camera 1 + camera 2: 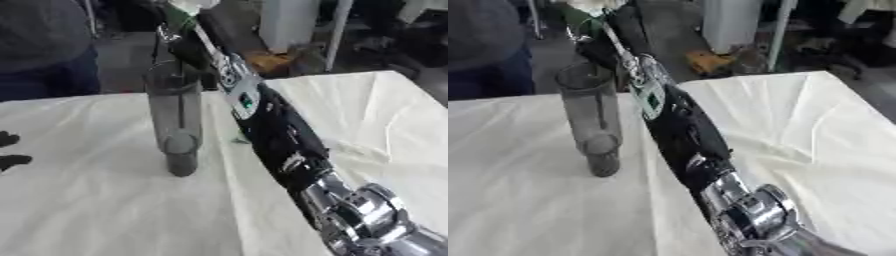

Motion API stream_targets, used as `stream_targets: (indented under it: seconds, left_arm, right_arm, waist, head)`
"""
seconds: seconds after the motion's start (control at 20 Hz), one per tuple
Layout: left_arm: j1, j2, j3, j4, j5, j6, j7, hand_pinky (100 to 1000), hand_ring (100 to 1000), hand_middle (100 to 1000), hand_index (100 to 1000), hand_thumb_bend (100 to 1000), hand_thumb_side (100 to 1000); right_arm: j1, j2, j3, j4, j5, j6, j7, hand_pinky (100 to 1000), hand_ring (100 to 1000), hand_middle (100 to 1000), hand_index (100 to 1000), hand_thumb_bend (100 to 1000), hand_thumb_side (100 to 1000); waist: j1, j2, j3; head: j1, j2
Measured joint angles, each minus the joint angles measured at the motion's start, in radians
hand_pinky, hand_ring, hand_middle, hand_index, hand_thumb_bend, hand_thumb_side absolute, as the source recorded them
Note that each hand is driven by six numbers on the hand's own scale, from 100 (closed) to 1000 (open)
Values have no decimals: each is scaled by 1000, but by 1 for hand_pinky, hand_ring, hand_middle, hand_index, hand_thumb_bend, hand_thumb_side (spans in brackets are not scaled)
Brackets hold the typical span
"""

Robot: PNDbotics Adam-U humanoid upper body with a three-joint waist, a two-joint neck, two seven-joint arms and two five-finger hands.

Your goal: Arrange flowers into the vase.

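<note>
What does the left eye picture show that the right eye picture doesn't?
Only the left eye view shows the left hand: dark fingertips at the picture's left edge, resting on the white tablecloth. Only the right eye view shows nothing extra that I can make out. Both show the tall grey vase standing upright on the cloth, and the right arm reaching up past the vase, its right hand above the rim with a green stem at it; its fingers are not clear.
</note>
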Motion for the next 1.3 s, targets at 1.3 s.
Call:
stream_targets:
  seconds: [1.3]
  left_arm:
    - [12,2,5,10,-6,-3,5,883,681,795,876,1000,947]
  right_arm:
    - [-3,-86,37,-9,-68,-43,39,328,365,255,383,321,933]
  waist:
    - [-12,-14,-23]
  head:
    - [15,2]
